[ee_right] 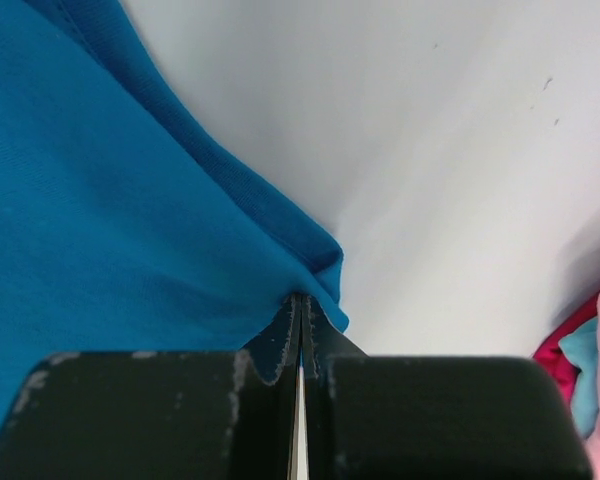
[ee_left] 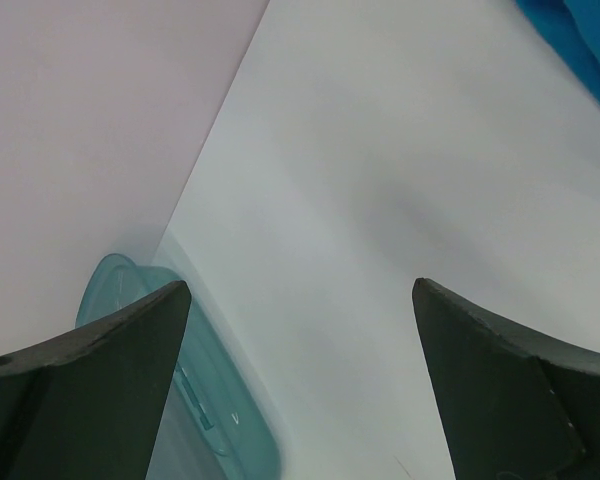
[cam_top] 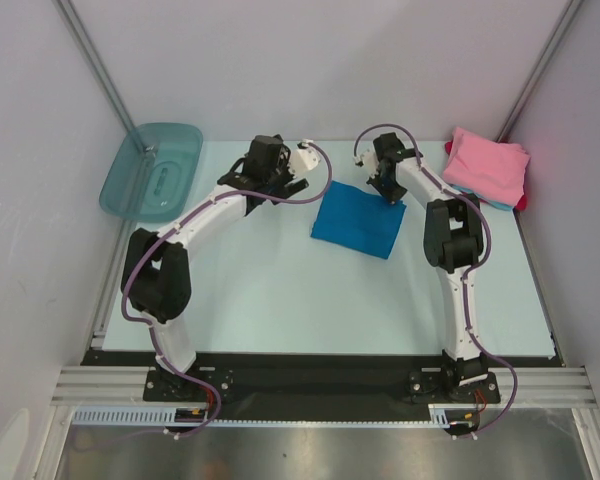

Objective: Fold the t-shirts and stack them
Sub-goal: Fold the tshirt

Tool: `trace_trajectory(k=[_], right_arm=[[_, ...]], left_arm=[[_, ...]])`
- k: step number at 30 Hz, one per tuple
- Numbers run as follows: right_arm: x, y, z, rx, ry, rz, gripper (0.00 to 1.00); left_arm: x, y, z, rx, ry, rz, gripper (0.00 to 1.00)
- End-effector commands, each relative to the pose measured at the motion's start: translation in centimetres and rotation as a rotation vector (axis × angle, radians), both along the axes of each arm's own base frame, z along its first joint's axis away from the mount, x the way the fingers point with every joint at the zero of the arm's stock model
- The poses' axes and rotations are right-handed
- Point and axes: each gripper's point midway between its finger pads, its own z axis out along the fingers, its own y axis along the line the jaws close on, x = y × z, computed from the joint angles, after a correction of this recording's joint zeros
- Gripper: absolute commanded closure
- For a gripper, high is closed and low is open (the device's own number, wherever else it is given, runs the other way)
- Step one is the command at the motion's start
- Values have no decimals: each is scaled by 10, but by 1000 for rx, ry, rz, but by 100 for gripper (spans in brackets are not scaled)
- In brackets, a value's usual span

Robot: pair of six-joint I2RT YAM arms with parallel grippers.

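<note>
The teal tub (cam_top: 152, 168) sat at the far left corner of the desk (cam_top: 280, 300), clear of the work. The left end effector (ee_left: 300, 288) hung over bare desk near the far edge with its fingers wide apart, holding nothing. The blue t-shirt (cam_top: 358, 225) lay folded to a rectangle at the centre of the far half. The right end effector (ee_right: 302, 305) was closed on its far right corner. The pink t-shirt (cam_top: 487, 165) topped the stack at the far right corner.

Probable faults:
- The grip took only a thin edge of one corner, so the cloth could slip free under load.
- Lifting or dragging by a single corner, with the left side unsupported, would likely open the folds.
- A wide swing toward the stack could disturb it.

View differences:
- Only the top view showed the whole layout and the folded outline.
- The left wrist view confirmed nothing between its fingers, showing the tub rim and a sliver of blue.
- Only the right wrist view showed the pinched hem; it and the top view showed light blue and red edges under the pink.
</note>
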Motion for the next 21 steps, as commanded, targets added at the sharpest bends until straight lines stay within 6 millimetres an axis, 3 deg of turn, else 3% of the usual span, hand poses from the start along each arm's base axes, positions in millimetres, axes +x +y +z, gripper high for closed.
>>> trace_trajectory(k=[1, 11, 15, 18, 21], right_arm=[[-5, -13, -9, -19, 19, -41, 100], [-2, -58, -19, -87, 20, -117, 100], [5, -68, -13, -106, -8, -128, 100], [9, -65, -4, -116, -30, -109, 100], [21, -53, 28, -122, -107, -83, 100]], left_arm=[[0, -3, 46, -60, -84, 2, 0], [-1, 0, 51, -52, -97, 9, 0], [-4, 1, 53, -58, -97, 12, 0], [-5, 4, 53, -55, -99, 24, 0], [-5, 9, 55, -47, -114, 47, 0]])
